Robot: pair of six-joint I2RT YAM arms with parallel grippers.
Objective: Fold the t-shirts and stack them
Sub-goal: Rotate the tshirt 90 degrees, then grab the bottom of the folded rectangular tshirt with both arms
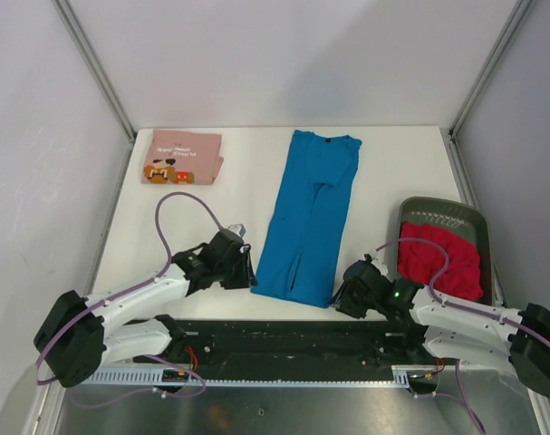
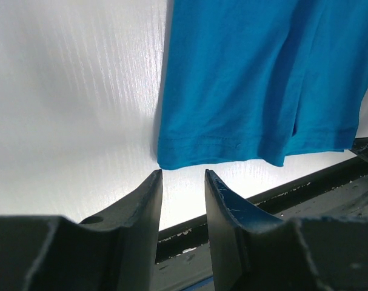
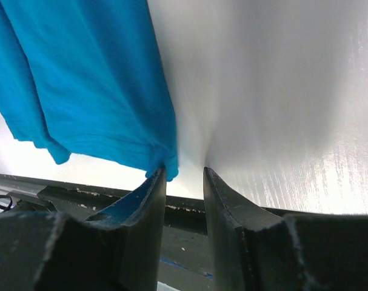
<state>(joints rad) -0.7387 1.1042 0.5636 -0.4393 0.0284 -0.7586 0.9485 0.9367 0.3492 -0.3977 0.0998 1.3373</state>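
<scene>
1. The blue t-shirt (image 1: 309,217) lies flat on the table (image 1: 392,172), folded into a long strip that runs from the far side toward the arms.
2. The left jaws stand parted and grasp nothing, low over the table. The shirt's near left corner lies just ahead of their tips, not between them.
3. The right jaws are parted too and clamp nothing. The shirt's near right corner touches the tip of one finger (image 3: 150,194), and bare table shows through the gap.
4. The pink t-shirt (image 1: 182,156) sits folded at the table's far left corner.
5. The red t-shirt (image 1: 440,258) lies crumpled in the dark basket (image 1: 442,207) on the right.
</scene>
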